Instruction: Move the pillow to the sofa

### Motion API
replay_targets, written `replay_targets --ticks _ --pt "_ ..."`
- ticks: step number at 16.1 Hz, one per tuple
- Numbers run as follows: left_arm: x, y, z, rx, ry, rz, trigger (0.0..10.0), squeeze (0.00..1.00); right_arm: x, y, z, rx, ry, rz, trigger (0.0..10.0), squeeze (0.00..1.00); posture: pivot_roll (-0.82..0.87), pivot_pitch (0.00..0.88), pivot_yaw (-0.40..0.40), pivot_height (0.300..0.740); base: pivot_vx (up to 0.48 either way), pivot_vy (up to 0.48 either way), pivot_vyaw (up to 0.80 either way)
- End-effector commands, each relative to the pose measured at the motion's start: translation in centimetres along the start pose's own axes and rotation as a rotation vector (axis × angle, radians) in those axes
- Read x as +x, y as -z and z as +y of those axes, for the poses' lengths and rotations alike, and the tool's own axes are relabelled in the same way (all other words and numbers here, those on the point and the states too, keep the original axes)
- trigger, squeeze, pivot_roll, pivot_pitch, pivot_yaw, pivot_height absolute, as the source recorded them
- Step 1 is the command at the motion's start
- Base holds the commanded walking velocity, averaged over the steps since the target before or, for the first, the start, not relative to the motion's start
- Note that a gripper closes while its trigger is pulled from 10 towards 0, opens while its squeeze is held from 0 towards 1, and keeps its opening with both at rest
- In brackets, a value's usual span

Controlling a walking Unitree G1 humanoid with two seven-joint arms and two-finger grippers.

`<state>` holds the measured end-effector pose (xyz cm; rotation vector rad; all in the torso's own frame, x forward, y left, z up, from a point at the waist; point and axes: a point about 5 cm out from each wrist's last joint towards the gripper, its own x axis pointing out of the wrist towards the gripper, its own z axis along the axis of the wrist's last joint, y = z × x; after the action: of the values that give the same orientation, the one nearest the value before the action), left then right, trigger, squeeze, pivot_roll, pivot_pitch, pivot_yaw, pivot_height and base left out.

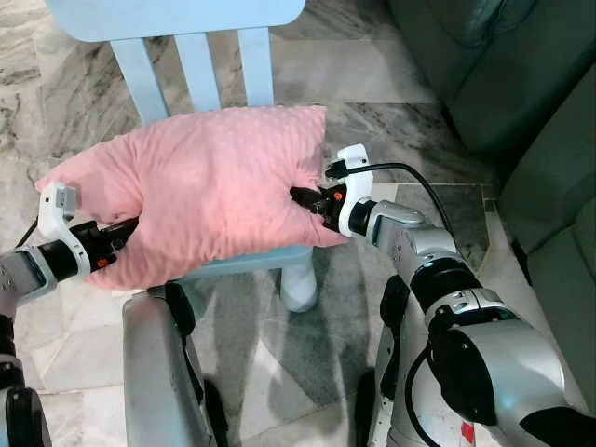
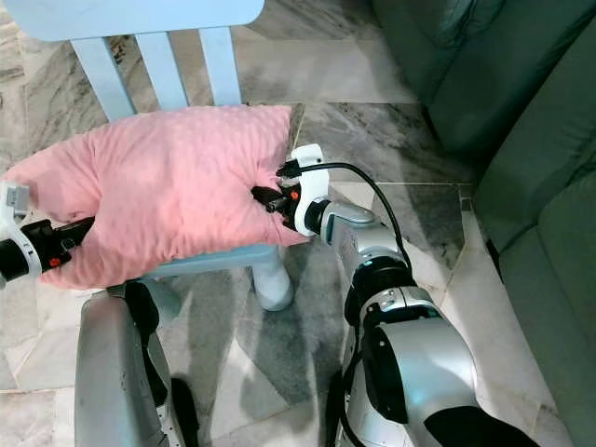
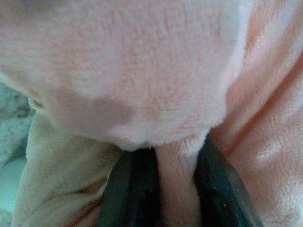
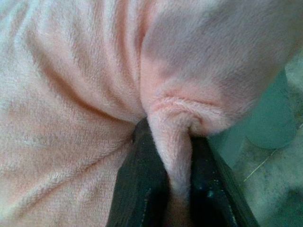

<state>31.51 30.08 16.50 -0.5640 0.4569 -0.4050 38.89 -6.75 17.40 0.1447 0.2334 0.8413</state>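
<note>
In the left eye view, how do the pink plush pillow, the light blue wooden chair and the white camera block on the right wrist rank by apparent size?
1. Pink plush pillow, pinched by the left gripper and right gripper.
2. Light blue wooden chair; the pillow hides much of it, so this rank is unsure.
3. White camera block, clearly smallest.

Place: I am looking down into what reads as a home living room.
Floor: grey and white marble-patterned tiles (image 1: 391, 121) are running under everything, with thin grout lines showing.
Seating: a dark green upholstered sofa (image 1: 521, 84) is sitting along my right side, its cushioned arm and seat edge showing.
Chair: a small pale blue wooden chair (image 1: 196, 56) with slatted back is standing on the tiles just ahead of me.
Soft furnishing: a plush pink pillow (image 1: 205, 186) is lying across that chair's seat, the kind of thing I am seeing in a lived-in house.
</note>
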Motion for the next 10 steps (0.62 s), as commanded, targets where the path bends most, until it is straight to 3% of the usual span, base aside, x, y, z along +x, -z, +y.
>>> replay_targets --ticks 1,4,7,8,10 --pt "0.5 2.4 1.0 0.034 -0.078 0.098 0.0 0.0 0.4 1.0 0.6 0.003 -0.014 0.02 0.0 0.0 0.05 0.313 -0.026 0.345 0.0 0.0 0.0" --pt "0.7 2.5 1.9 0.094 -0.165 0.047 0.0 0.0 0.6 1.3 1.0 -0.022 -0.008 0.001 0.0 0.0 0.05 0.289 -0.026 0.345 0.0 0.0 0.0" --pt "1.2 0.6 1.4 0.115 -0.183 -0.151 0.0 0.0 -0.2 1.3 0.9 -0.041 -0.006 -0.078 0.0 0.0 0.05 0.182 -0.026 0.345 0.0 0.0 0.0" --pt "1.4 0.6 1.3 0.114 -0.185 -0.174 0.0 0.0 -0.4 1.3 0.9 -0.041 -0.004 -0.091 0.0 0.0 0.04 0.164 -0.025 0.345 0.0 0.0 0.0" --pt "3.0 2.5 -0.4 0.083 -0.083 -0.231 0.0 0.0 -2.0 2.2 0.0 0.05 0.103 -0.148 0.0 0.0 0.04 0.093 -0.029 0.345 0.0 0.0 0.0"
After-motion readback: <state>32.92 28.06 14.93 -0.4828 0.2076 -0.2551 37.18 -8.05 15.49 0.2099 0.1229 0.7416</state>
